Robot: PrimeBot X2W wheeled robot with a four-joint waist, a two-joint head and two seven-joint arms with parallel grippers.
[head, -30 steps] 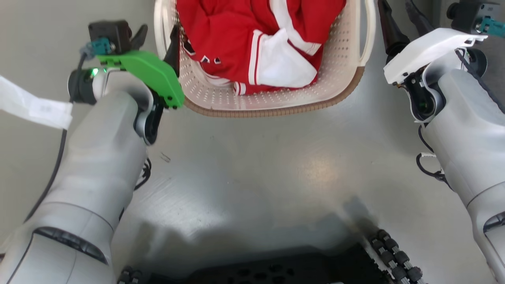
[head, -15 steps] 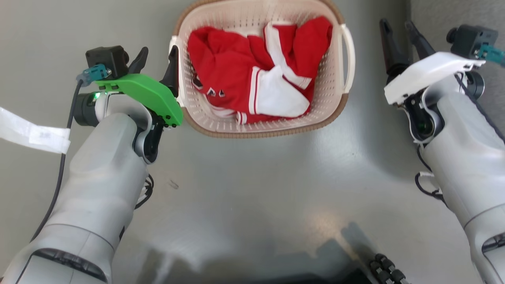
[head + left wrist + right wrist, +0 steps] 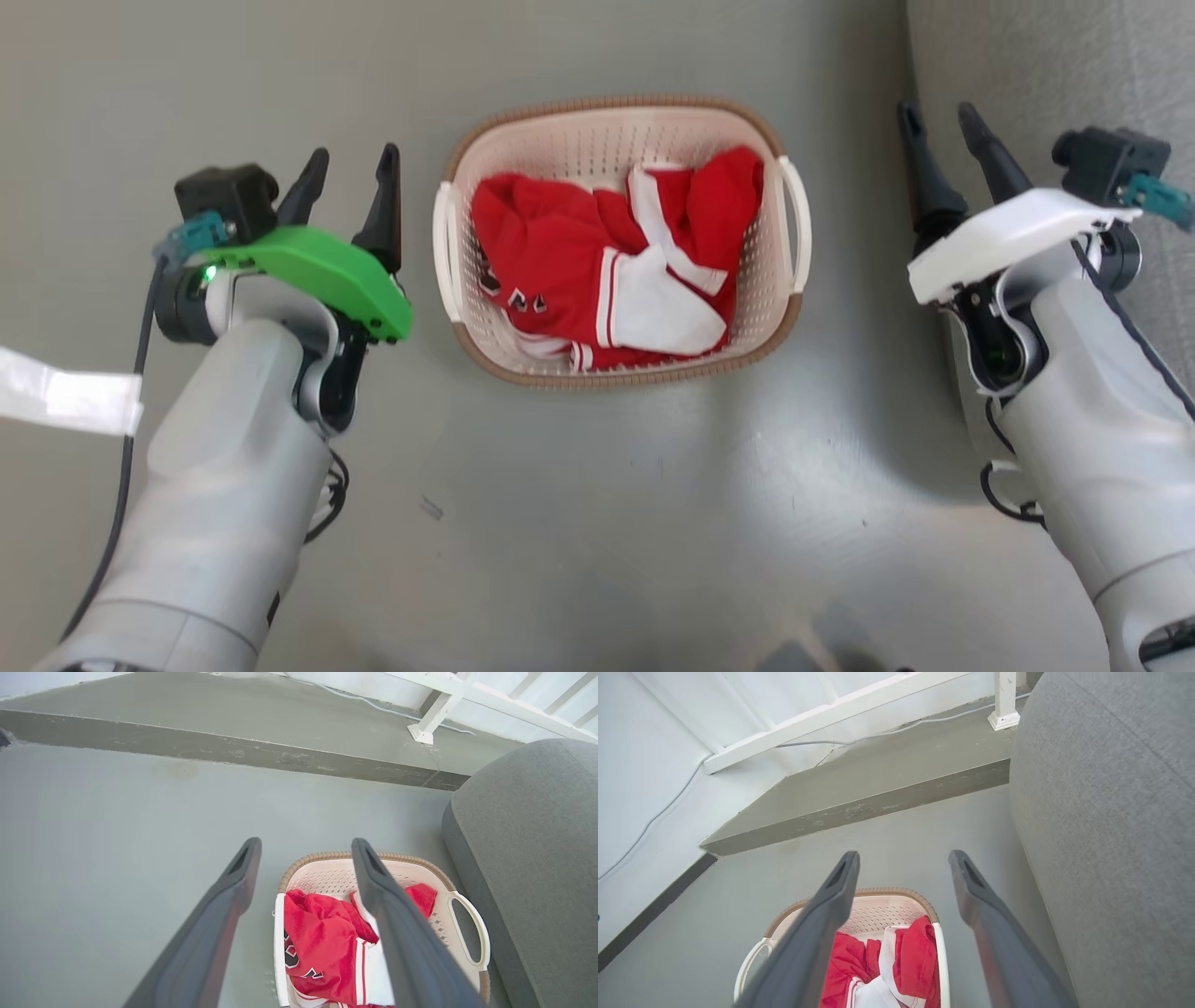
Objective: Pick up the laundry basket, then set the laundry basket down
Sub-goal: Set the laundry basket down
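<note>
Laundry basket (image 3: 616,378) on floor (image 3: 607,523), left gripper (image 3: 355,154), right gripper (image 3: 934,110) spread, flanking, apart

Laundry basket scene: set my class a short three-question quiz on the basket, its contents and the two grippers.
1. True or false: the left gripper holds a handle of the laundry basket.
2. What lies in the basket? A: towels. B: a red and white garment. C: nothing.
3. Which gripper is nearer the grey sofa?
Key: 1 false, it is open and apart; 2 B; 3 the right gripper.
</note>
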